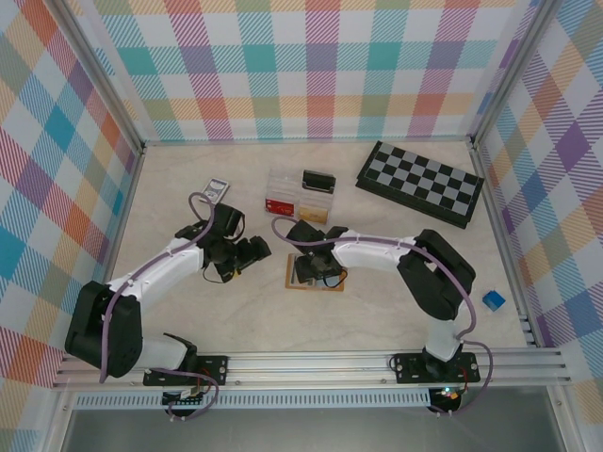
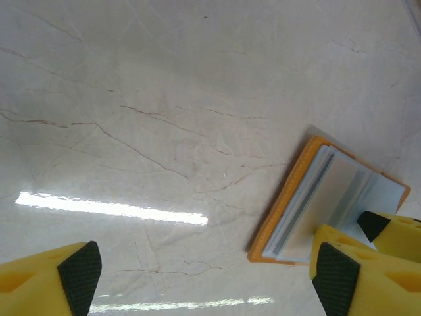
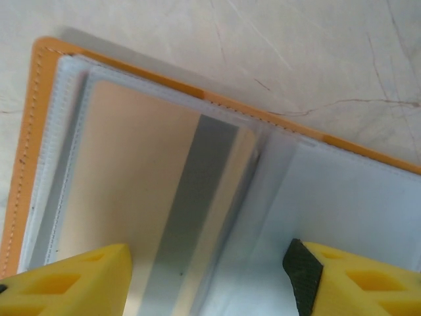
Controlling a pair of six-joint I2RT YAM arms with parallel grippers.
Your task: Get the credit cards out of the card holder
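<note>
Lying open near the middle of the table (image 1: 236, 315), the card holder (image 1: 316, 284) shows a beige card (image 3: 164, 197) with a grey stripe tucked in one clear sleeve. The right gripper (image 3: 207, 276) hangs directly over the pages with jaws apart and nothing pinched; contact cannot be told. The left gripper (image 2: 207, 276) is spread wide and empty over bare table just beside the holder.

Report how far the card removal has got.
Done: the card holder lies open on the table. In hand: the right gripper hovers open over a striped card tucked inside; the left gripper is open beside the holder. Left: pulling that card out.
</note>
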